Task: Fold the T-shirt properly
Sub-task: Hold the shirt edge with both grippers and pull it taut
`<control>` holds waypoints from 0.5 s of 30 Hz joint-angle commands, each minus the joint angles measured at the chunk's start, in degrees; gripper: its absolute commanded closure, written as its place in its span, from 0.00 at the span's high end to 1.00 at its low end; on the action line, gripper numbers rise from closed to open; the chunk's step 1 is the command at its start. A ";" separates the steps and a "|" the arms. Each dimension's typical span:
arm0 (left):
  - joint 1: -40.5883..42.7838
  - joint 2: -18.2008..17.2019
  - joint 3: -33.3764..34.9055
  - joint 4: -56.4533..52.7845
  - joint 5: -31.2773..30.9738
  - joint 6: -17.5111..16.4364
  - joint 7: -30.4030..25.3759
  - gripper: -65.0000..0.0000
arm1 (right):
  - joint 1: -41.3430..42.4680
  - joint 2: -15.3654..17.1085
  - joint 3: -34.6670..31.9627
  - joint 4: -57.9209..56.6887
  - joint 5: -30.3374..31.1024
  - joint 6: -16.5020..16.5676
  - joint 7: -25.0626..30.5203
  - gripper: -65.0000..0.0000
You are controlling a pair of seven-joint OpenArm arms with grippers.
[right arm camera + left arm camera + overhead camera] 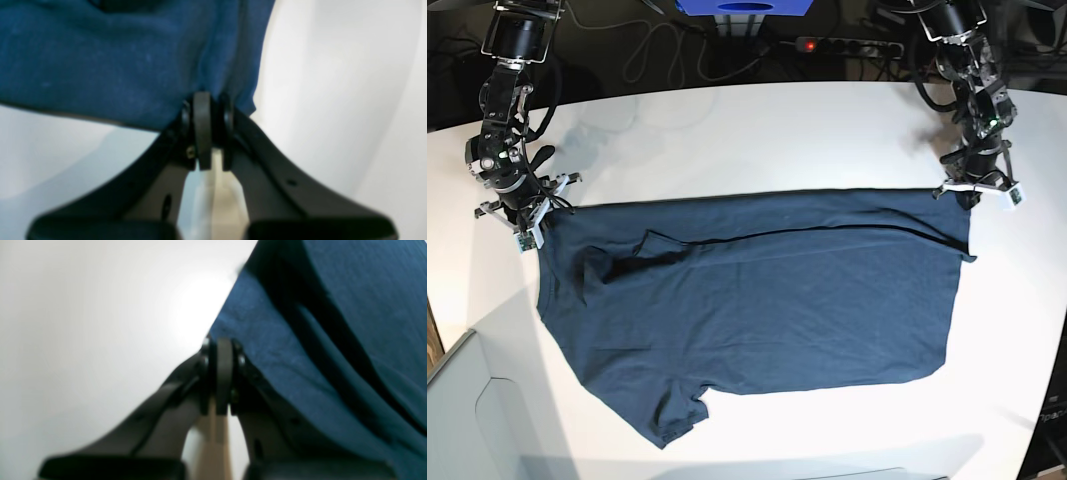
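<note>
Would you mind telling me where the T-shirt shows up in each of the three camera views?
Left wrist: the T-shirt fills the right half, its edge pinched in the left gripper.
Right wrist: T-shirt across the upper left, its corner pinched in the right gripper.
Base: T-shirt spread flat mid-table.
Shared landmark: the white table.

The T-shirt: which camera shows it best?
The base view: the whole T-shirt lies spread on the white table, one sleeve near the front edge. The left wrist view shows only blurred blue cloth pinched in the left gripper; the right wrist view shows another pinched edge in the right gripper.
</note>
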 commanded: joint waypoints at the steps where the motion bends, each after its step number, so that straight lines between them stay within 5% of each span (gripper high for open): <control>1: 0.08 -0.42 -0.29 0.62 0.04 0.27 0.97 0.00 | -0.12 0.81 0.14 0.52 -0.33 1.33 -1.59 0.00; 15: 1.39 -0.78 -0.38 6.60 0.22 0.63 1.41 0.00 | -1.61 1.78 2.95 12.30 -0.07 1.86 -4.05 0.00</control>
